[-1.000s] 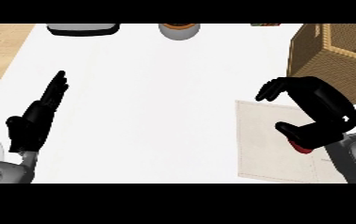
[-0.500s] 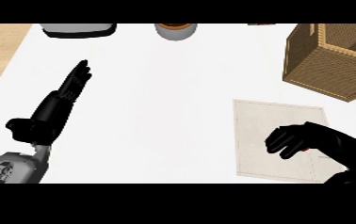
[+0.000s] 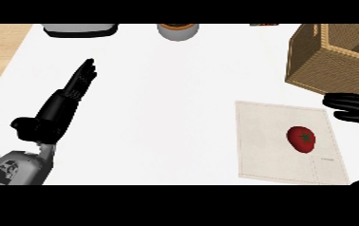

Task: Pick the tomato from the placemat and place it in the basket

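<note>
A red tomato (image 3: 301,139) with a green stem mark lies on the beige placemat (image 3: 270,144) at the lower right. Beyond the mat, at the upper right, stands the woven basket (image 3: 324,61). Only the fingers of my right hand (image 3: 344,107) show, coming in from the right edge between the basket and the tomato. They are relaxed and hold nothing, a short way above and to the right of the tomato. My left hand (image 3: 64,104) rests open at the left, fingers pointing up, far from the mat.
A grey appliance (image 3: 79,29) sits at the far left edge of the counter, and a grey-orange cup (image 3: 177,30) at the far middle. The counter's wooden left edge (image 3: 10,44) shows at the upper left.
My right hand has moved off the placemat to the right edge, uncovering the tomato. The left hand stays open and the view has shifted a little.
</note>
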{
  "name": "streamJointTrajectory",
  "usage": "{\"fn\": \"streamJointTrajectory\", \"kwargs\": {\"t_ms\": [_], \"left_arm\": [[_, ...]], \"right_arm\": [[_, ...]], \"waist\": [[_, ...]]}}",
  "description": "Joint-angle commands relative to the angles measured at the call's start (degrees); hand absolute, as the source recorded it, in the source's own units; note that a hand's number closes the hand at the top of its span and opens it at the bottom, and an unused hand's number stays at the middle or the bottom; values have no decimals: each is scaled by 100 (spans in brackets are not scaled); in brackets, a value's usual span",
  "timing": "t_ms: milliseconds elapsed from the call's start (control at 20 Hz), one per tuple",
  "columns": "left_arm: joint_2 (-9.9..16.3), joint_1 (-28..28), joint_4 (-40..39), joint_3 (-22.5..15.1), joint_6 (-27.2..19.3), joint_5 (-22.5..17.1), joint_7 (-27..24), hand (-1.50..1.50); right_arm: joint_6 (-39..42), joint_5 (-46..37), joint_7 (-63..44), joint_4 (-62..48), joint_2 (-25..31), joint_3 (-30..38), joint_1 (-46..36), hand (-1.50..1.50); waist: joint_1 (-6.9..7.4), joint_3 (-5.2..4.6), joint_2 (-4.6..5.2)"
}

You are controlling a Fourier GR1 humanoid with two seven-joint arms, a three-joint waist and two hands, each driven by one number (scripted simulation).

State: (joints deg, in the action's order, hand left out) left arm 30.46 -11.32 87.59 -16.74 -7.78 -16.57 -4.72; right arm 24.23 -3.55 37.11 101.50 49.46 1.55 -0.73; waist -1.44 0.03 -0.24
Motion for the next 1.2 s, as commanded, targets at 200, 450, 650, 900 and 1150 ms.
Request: {"fn": "streamJointTrajectory", "kwargs": {"t_ms": [200,450,650,900,1150], "left_arm": [[-184,-71,-125,-93,0,188,-15,0],[-278,-135,-77,-53,129,173,48,0],[-97,78,71,165,295,156,108,0],[-115,18,104,301,454,67,168,0],[-219,51,61,361,372,303,55,0]], "right_arm": [[992,-896,123,-144,1930,416,-313,-150],[1384,-990,994,-740,2594,370,-285,-150],[964,-1171,1508,-1140,2582,368,15,-150],[715,-1153,2110,-1871,2810,200,-134,-150],[386,-1149,1903,-1941,2487,-220,-139,-150]], "waist": [[124,-10,41],[153,-3,43],[143,1,23],[215,4,38],[225,0,41]]}}
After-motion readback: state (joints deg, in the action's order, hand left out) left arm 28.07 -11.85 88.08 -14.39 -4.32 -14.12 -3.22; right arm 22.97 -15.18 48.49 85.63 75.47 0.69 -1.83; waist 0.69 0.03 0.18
